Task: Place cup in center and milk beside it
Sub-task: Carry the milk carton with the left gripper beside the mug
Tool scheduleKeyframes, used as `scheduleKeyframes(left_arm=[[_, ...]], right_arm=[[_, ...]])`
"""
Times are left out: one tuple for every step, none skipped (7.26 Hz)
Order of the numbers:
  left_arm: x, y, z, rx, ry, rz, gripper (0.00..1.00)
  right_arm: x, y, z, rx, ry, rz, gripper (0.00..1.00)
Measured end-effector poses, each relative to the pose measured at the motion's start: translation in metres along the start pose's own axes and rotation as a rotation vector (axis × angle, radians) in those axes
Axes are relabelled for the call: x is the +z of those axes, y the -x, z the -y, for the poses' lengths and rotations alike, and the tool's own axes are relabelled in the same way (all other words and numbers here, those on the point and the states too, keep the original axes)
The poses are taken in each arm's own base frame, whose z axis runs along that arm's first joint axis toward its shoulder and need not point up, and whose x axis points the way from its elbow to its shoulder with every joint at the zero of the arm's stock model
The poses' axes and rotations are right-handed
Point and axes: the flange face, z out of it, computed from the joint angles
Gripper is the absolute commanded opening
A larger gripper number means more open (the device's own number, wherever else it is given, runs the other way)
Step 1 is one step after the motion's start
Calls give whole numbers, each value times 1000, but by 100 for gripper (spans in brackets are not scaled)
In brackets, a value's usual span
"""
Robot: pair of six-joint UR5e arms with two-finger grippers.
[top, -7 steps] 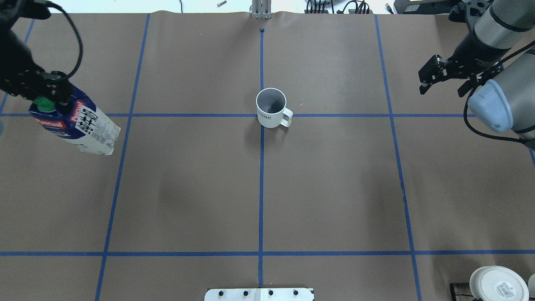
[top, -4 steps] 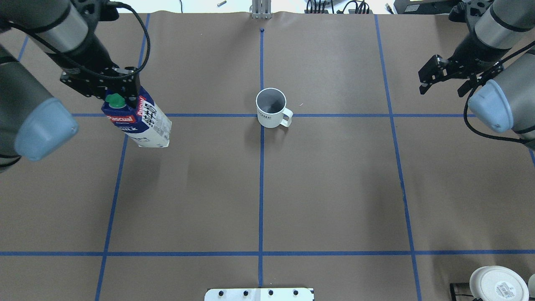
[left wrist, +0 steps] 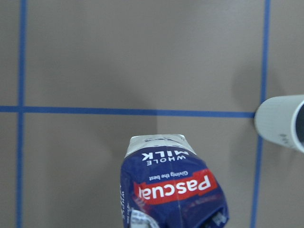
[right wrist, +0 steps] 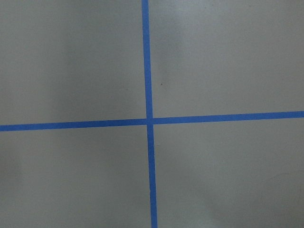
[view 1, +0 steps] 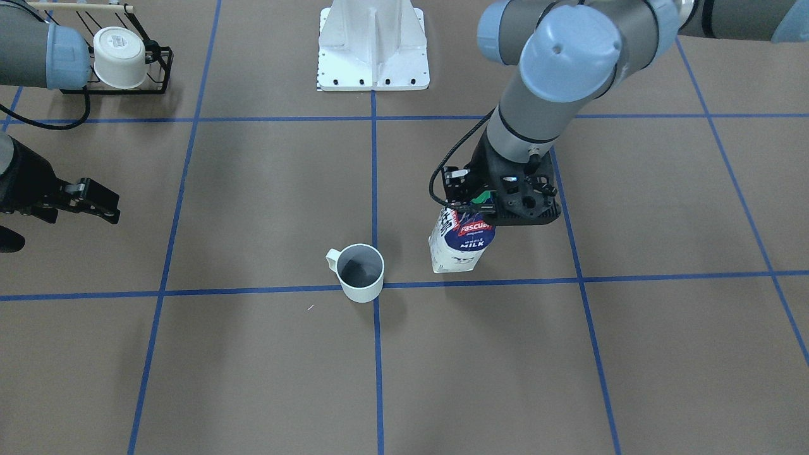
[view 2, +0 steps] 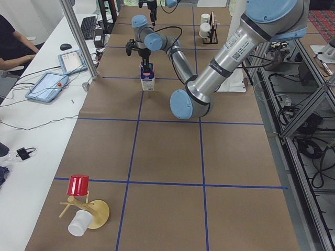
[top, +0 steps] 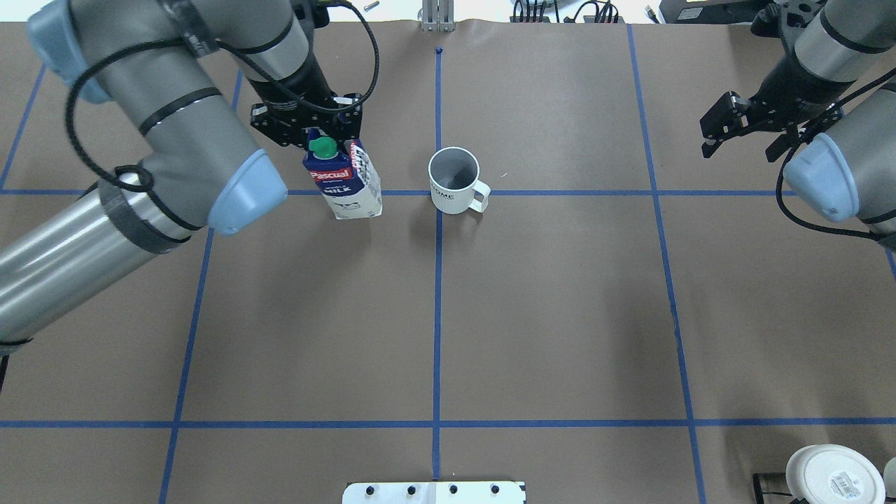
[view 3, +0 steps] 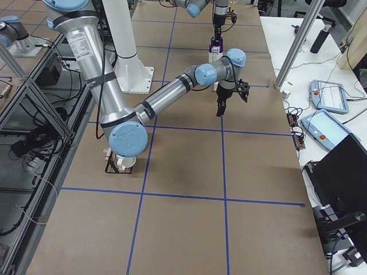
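The cup [top: 455,183], a white mug with a loop handle, a dark grey inside and small dark lettering, stands upright on the crossing of the blue tape lines [top: 438,238]. It also shows in the front view [view 1: 361,272] and at the left wrist view's right edge [left wrist: 280,126]. The milk [top: 346,189], a blue-and-white Pascual carton with a green cap, is just left of the cup and slightly tilted. My left gripper [top: 323,143] is shut on its top [view 1: 460,246]. I cannot tell if its base touches the table. My right gripper [top: 742,148] is open and empty at the far right.
A squat white cup [top: 833,476] sits in a black rack at the near right corner. The white base plate [view 1: 373,44] lies at the robot's edge. A mug tree with a red cup [view 2: 78,185] stands at the table's left end.
My left arm has carried the milk from the far left edge rightward to just beside the cup. The cup and my right arm have not moved.
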Motion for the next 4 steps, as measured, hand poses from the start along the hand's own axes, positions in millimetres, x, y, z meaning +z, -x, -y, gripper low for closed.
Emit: scheduleKeyframes(left_arm=[[13, -27, 6, -12, -13, -5, 0], [23, -53, 10, -16, -16, -9, 0], [29, -69, 13, -19, -14, -8, 12], [33, -75, 13, -18, -11, -5, 51]], right_arm=[[0, 0, 0, -1, 0, 0, 100], [0, 1, 0, -2, -1, 1, 100], [0, 1, 0, -2, 0, 2, 100], [0, 1, 0, -2, 0, 1, 100]])
